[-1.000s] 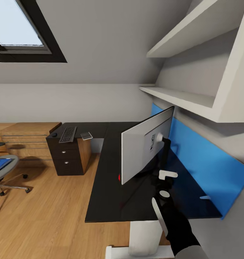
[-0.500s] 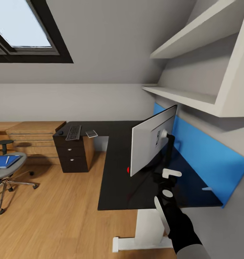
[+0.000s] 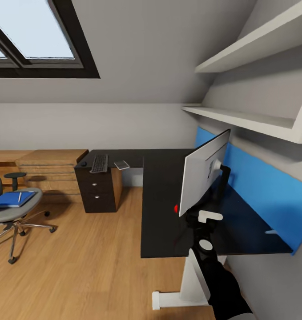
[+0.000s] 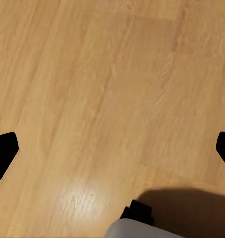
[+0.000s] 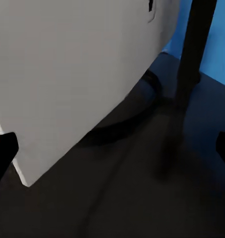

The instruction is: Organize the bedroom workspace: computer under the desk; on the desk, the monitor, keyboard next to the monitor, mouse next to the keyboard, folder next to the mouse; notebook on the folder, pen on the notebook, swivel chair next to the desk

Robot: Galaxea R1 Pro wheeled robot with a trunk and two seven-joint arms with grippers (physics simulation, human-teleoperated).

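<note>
The whole head view has slid sideways since the earlier frames, so the camera has turned; more of the swivel chair (image 3: pixel 10 209) now shows, and the things themselves lie where they did.

The monitor (image 3: pixel 203 178) stands on the black surface (image 3: pixel 162 213) near its blue back panel (image 3: pixel 257 195), pale rear face toward the camera, on a thin black stand. The right end effector (image 3: pixel 203 221) hovers just above the surface at the monitor's near lower corner; in the right wrist view its two dark fingertips (image 5: pixel 3 151) sit at opposite edges of the picture, spread wide, with nothing between them but the monitor's back (image 5: pixel 67 74) and stand.

At the far end of the surface, over the drawer unit (image 3: pixel 97 191), lie the keyboard (image 3: pixel 99 163), the small grey notebook (image 3: pixel 122 165) just beside it, and the mouse (image 3: pixel 83 164) at the keyboard's other side near the corner. The blue folder (image 3: pixel 10 198) rests on the chair seat with the pale pen (image 3: pixel 19 196) on top.

The left end effector (image 4: pixel 112 148) hangs over the wooden floor (image 4: pixel 112 74), fingers spread and empty.
</note>
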